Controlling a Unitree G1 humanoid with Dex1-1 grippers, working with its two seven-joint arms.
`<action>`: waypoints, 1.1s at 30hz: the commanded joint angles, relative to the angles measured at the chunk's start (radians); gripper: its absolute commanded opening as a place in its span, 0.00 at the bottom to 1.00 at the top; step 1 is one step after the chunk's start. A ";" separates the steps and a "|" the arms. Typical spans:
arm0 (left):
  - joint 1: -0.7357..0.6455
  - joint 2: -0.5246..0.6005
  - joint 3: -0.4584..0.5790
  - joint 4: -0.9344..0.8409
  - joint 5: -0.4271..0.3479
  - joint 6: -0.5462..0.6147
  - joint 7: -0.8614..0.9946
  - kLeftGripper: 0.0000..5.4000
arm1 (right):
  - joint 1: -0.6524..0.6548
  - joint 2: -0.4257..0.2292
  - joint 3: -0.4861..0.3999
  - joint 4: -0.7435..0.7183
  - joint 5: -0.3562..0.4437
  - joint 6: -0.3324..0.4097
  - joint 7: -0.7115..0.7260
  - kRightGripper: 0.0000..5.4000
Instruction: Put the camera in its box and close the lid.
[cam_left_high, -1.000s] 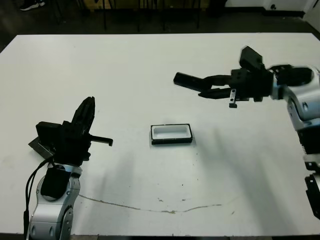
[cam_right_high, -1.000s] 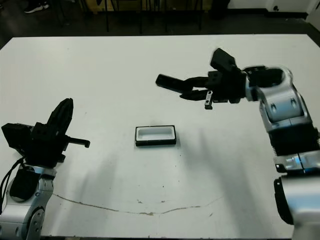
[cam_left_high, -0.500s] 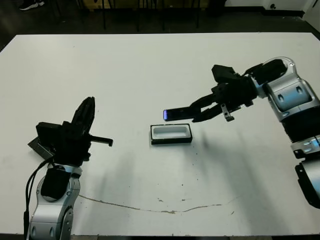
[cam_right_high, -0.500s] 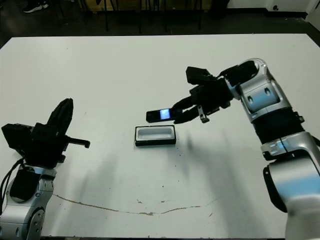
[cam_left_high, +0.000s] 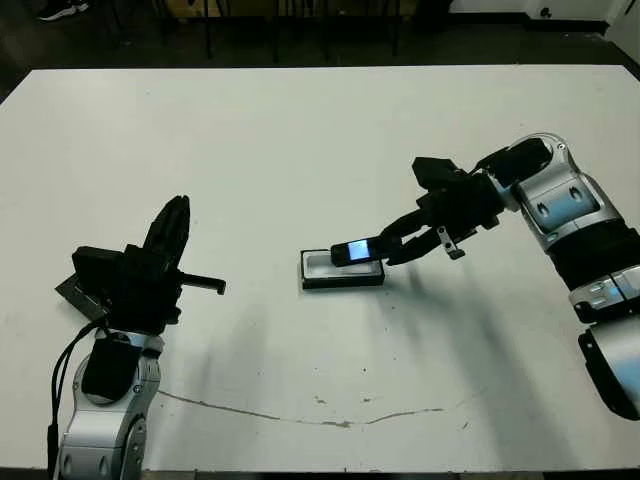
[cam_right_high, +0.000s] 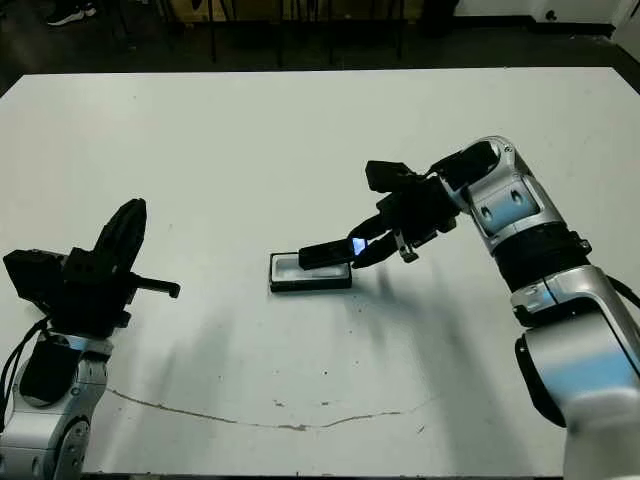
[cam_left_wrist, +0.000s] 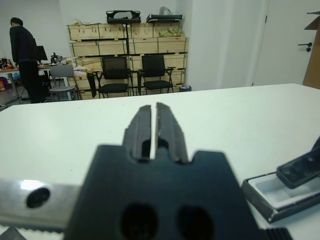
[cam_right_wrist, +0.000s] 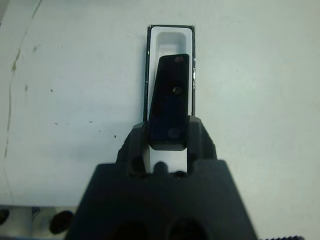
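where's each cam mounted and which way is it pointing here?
Left eye view and right eye view: on the head, looking down at the table; both arms show.
Left wrist view: on the left wrist, looking across the table to a room with a person; left gripper shows.
Right wrist view: on the right wrist, looking down on the box; right gripper holds the camera.
All share the box and camera.

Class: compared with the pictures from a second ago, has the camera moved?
Yes. Held in the right gripper, the camera has come down and toward the robot's left, now over the box, which lies unmoved.
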 joint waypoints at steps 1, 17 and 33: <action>0.015 0.000 -0.002 0.016 0.003 0.007 -0.002 0.00 | 0.008 0.018 0.001 0.042 -0.016 -0.019 -0.007 0.09; 0.017 0.000 -0.006 0.012 0.013 0.010 0.003 0.00 | -0.019 0.063 0.032 0.083 -0.061 -0.021 0.012 0.09; 0.026 -0.006 -0.011 0.012 0.005 0.000 0.002 0.00 | -0.031 0.159 0.068 0.078 -0.139 -0.007 -0.068 0.09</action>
